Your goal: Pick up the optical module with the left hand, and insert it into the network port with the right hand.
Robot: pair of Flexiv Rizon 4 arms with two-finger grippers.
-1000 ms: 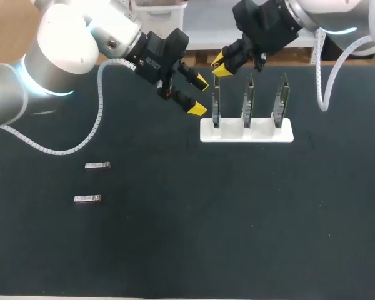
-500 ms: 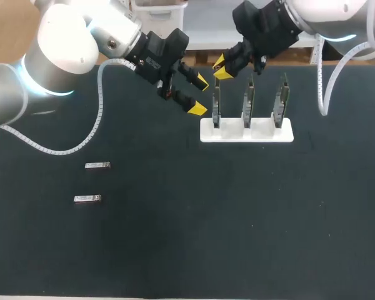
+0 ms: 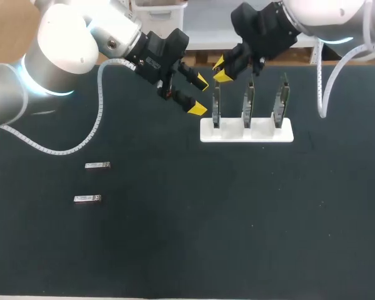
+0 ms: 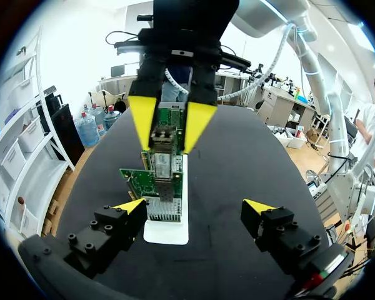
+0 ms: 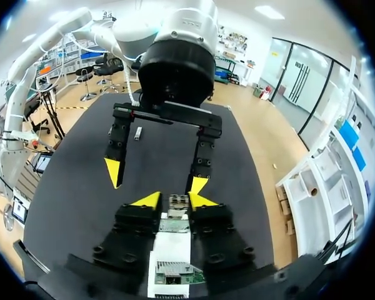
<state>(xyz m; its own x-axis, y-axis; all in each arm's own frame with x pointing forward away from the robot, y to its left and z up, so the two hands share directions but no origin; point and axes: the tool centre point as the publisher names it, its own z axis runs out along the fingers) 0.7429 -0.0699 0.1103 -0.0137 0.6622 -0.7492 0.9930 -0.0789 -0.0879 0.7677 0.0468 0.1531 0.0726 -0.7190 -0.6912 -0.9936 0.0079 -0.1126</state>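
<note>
The optical module [image 4: 164, 134] stands, seemingly upright, between the yellow tips of the right gripper [image 3: 220, 69], which has opened a little and is not clamped on it. It is set directly above the network port [image 4: 165, 187] on the left-end card [image 3: 217, 100] of the white rack [image 3: 246, 131], so a straight downward push is judged to be needed. The left gripper [image 3: 199, 94] is spread open and empty just beside that card; two further modules [image 3: 97, 165] are seen well apart on the table [image 3: 175, 237], and no writing can be read.
</note>
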